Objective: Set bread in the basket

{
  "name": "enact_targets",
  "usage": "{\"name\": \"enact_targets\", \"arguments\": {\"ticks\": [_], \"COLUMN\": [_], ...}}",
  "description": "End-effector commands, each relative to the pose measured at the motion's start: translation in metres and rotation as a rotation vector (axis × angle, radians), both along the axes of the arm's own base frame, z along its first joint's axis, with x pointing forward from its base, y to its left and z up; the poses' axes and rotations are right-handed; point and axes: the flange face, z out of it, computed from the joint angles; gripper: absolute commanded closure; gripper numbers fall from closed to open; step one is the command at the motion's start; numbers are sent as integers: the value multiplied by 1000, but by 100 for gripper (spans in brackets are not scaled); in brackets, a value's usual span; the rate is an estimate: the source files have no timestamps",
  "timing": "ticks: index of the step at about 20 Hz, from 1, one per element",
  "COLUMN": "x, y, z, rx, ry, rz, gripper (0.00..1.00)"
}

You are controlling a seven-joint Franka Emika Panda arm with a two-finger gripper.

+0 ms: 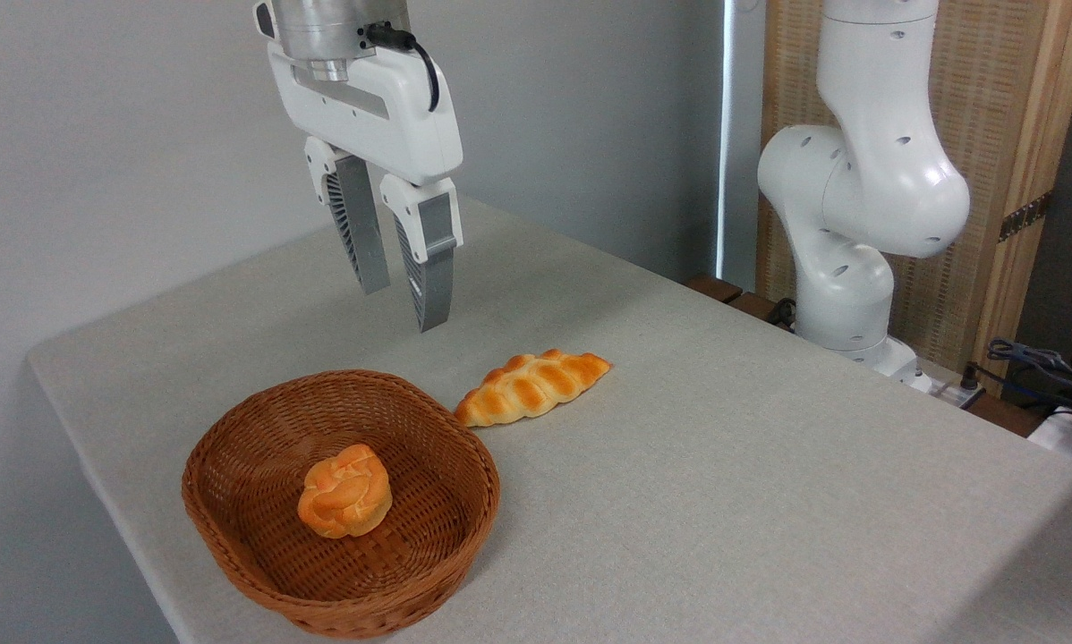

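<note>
The bread (345, 493), a small round orange-golden bun with a knotted top, lies inside the basket (232, 483), an oval brown wicker one near the table's front left. My gripper (404, 300) hangs in the air above and behind the basket, well clear of the bun. Its two grey fingers (432, 268) point down with a gap between them and nothing held: it is open.
A longer braided golden loaf (533, 386) lies on the grey tablecloth (724, 465) just right of the basket's far rim. The white arm base (858, 224) stands at the table's right back edge. Cables and a wooden panel sit behind it.
</note>
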Motion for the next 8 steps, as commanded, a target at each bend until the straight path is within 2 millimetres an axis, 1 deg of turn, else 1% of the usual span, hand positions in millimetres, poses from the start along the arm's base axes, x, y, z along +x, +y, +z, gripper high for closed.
{"name": "enact_targets", "arguments": {"ticks": [1, 8], "x": [-3, -2], "y": [10, 14], "z": [6, 5], "rx": [14, 15], "ry": [16, 22], "rz": [30, 53], "gripper": [0, 0]}}
